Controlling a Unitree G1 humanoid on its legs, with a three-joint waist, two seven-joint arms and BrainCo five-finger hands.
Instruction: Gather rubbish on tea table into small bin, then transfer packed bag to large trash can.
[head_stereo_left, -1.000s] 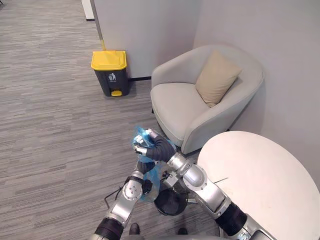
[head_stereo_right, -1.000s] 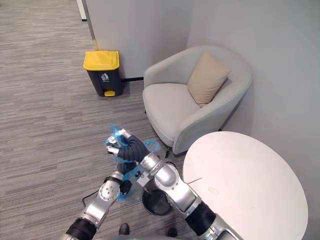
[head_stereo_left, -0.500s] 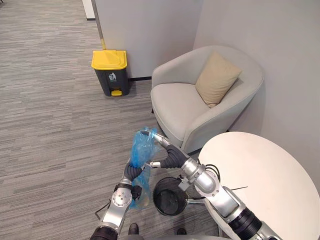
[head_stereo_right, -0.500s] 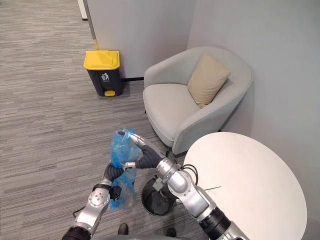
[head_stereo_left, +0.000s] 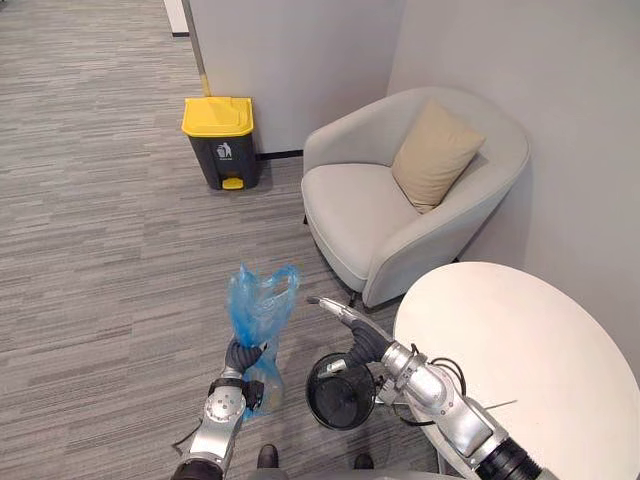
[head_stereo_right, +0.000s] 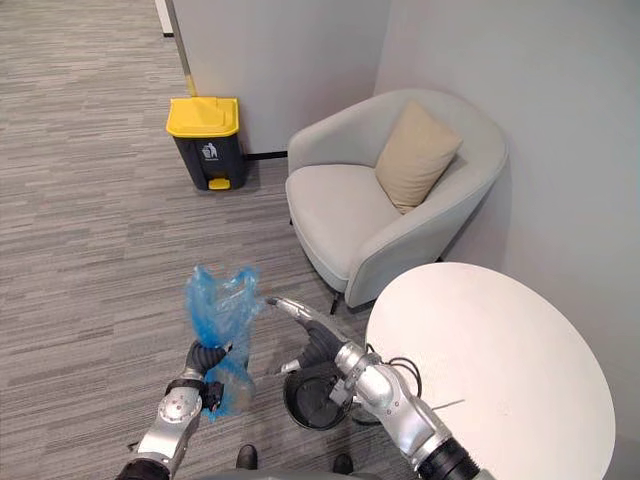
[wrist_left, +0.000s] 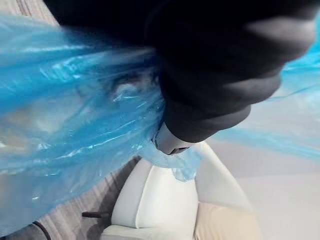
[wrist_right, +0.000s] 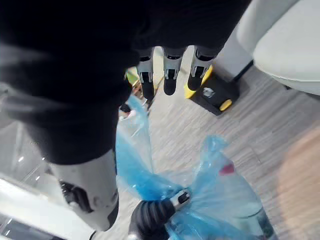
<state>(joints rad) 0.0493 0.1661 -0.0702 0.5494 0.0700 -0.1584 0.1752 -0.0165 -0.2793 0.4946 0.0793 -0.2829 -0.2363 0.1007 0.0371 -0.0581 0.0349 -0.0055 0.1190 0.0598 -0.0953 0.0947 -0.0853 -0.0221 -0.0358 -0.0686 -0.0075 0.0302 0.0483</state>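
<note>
A blue plastic bag (head_stereo_left: 259, 304) with rubbish in it hangs above the carpet, its gathered neck standing up. My left hand (head_stereo_left: 243, 357) is shut round that neck, and the full lower part (head_stereo_right: 231, 385) sags below the fist. My right hand (head_stereo_left: 366, 344) is open with straight fingers (wrist_right: 166, 74), apart from the bag and just above the small black bin (head_stereo_left: 340, 391). In the right wrist view the blue bag (wrist_right: 210, 200) and my left hand (wrist_right: 150, 220) lie past those fingers. The large dark trash can (head_stereo_left: 220, 141) with a yellow lid stands by the far wall.
A light grey armchair (head_stereo_left: 372, 215) with a beige cushion (head_stereo_left: 434, 153) stands to the right of the trash can. The round white table (head_stereo_left: 525, 360) is at my lower right, next to the small bin. Grey carpet (head_stereo_left: 100, 260) stretches between me and the trash can.
My right hand has let go of the bag, straightened its fingers and drawn back over the small bin. The left hand has carried the bag a little to the left.
</note>
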